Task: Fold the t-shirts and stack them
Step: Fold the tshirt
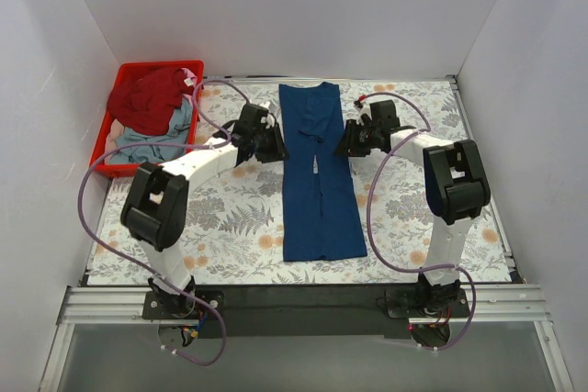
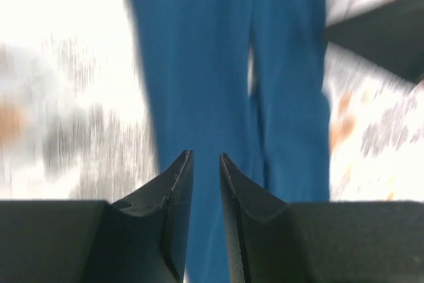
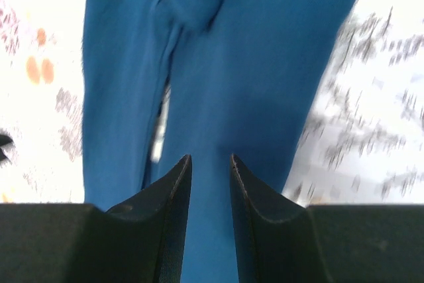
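Note:
The navy blue trousers lie in the middle of the table, legs side by side in a long narrow strip. My left gripper (image 1: 278, 146) hovers at the strip's left edge, near its far half. Its jaws (image 2: 205, 155) stand slightly apart, with only blue cloth (image 2: 199, 64) showing beyond the gap. My right gripper (image 1: 345, 142) faces it at the strip's right edge. It is likewise open (image 3: 211, 157) above the cloth (image 3: 252, 64) and holds nothing. The dark red t-shirt (image 1: 147, 96) and the pale grey-blue t-shirt (image 1: 152, 140) lie crumpled in the crate.
A red plastic crate (image 1: 138, 68) stands at the table's far left corner. White walls close in the table on three sides. A floral cloth (image 1: 239, 218) covers the table. Purple cables loop beside both arms.

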Controlling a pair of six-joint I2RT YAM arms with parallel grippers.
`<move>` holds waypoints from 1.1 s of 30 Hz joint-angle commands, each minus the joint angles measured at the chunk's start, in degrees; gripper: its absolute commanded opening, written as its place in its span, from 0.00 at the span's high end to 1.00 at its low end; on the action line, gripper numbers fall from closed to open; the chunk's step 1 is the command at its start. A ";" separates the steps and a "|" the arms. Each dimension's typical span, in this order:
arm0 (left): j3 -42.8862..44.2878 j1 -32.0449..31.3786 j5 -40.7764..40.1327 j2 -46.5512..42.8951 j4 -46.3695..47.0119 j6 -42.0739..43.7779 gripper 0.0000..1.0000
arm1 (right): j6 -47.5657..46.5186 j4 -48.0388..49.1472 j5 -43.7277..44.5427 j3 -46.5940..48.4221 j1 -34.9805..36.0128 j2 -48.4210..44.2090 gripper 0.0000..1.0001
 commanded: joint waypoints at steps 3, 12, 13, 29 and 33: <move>13.71 2.47 -0.86 13.28 6.11 -0.42 0.79 | 1.91 6.89 -3.24 6.70 -1.20 6.56 0.64; 29.80 4.58 0.28 30.78 6.46 -1.82 0.80 | 3.23 9.70 -5.17 10.84 -2.08 14.47 0.64; 30.59 4.84 1.42 32.88 6.46 -2.09 0.79 | 3.32 10.05 -5.87 11.71 -2.26 14.91 0.64; 30.36 6.78 -0.32 27.47 4.09 -1.31 0.67 | 0.60 5.23 1.22 10.15 -3.49 4.59 0.55; 19.90 4.76 -6.73 15.96 2.17 -0.95 0.60 | -2.56 -6.17 9.67 -0.63 -2.35 -5.98 0.54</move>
